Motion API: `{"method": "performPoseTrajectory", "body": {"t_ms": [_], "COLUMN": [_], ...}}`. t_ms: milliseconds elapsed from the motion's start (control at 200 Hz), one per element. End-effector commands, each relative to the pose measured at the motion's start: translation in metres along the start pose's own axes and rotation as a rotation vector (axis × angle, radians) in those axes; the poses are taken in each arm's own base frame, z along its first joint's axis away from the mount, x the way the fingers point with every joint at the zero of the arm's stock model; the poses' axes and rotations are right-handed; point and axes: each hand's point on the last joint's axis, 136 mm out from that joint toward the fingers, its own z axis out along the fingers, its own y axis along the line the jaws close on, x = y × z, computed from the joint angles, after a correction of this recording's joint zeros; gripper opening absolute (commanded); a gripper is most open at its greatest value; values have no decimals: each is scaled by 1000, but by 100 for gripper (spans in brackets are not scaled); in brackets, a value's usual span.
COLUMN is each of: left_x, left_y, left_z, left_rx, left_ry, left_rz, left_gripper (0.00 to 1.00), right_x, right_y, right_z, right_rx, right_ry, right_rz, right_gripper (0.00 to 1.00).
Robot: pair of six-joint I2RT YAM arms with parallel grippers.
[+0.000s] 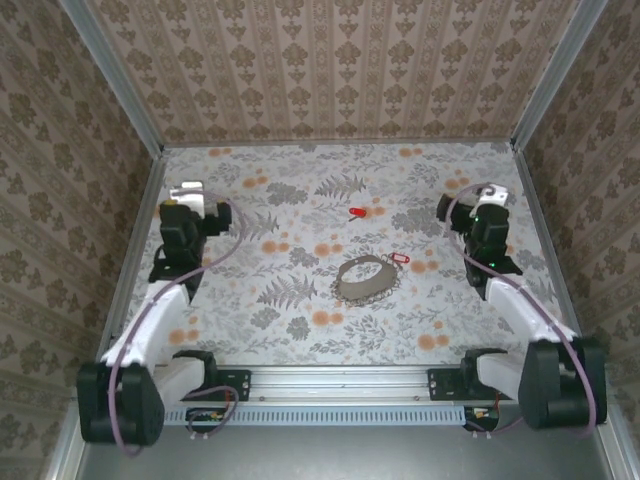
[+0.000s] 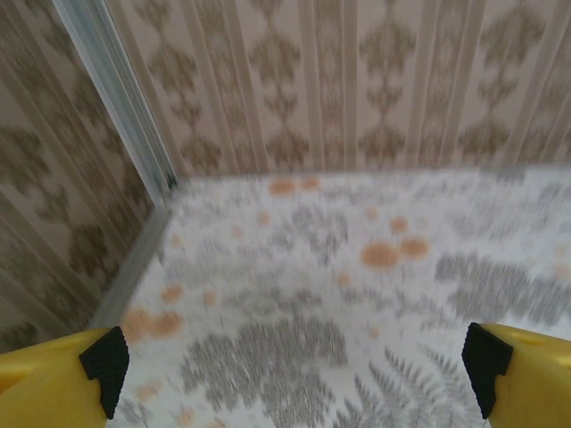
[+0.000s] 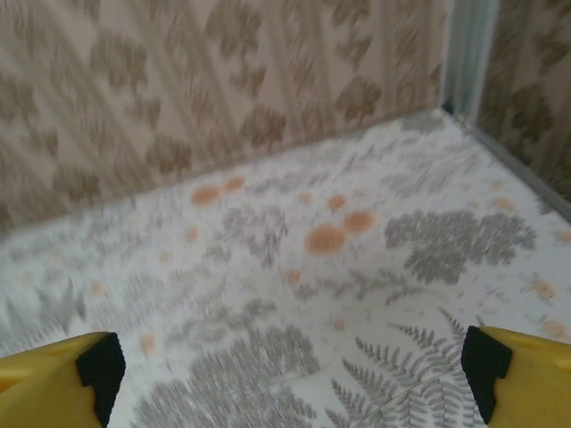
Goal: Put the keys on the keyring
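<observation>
Near the middle of the white tabletop (image 1: 300,335) printed with grey ferns and orange blooms: a grey-brown collar-like piece (image 1: 362,278), a broad band with a beaded fringe, lying flat. At its upper right edge, the keyring, a tiny bright-red tag with a whitish middle (image 1: 398,259), touching the loop or very nearly (too small to tell which). Farther back and a little left, well apart from the loop, a tiny key with a red head and a dark blade, alone on the print. The key is off the keyring. At the left side of the table, the black left gripper (image 1: 186,205), aimed toward the back wall of beige damask-patterned wallpaper (image 1: 330,70) and well apart from the keyring. From its wrist camera, yellow fingers tipped with black pads (image 2: 105,367) at the two bottom corners, spread as wide as the view, nothing but bare cloth between them. At the right side, the black right gripper (image 1: 487,205), likewise aimed backward, near the keyring yet clear of it. There too, yellow fingers with black pads (image 3: 486,370) parted fully, gripping nothing, over fern print near the silver corner post (image 3: 468,53).
</observation>
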Motion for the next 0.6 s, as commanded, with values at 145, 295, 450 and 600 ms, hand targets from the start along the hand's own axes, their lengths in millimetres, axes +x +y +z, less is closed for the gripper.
{"method": "performPoseTrajectory", "body": {"t_ms": [145,295,450,600], "left_x": [-24,-13,-2,11], "left_y": [27,-14,-40,-54], "left_z": [-67,-52,-32,-30], "left_rx": [-57,194,316,377], "left_ry": [62,97,151,180], "left_rz": [-190,-225,-263,-249], "left_gripper": [100,100,100,100], "right_x": [83,123,163,183], "right_y": [16,27,54,76], "right_z": [-72,-112,-138,-136], "right_rx": [-41,-121,-213,-286], "right_ry": [570,833,1104,1139], "right_rz": [456,348,236,21], "right_gripper": [100,85,64,46]}}
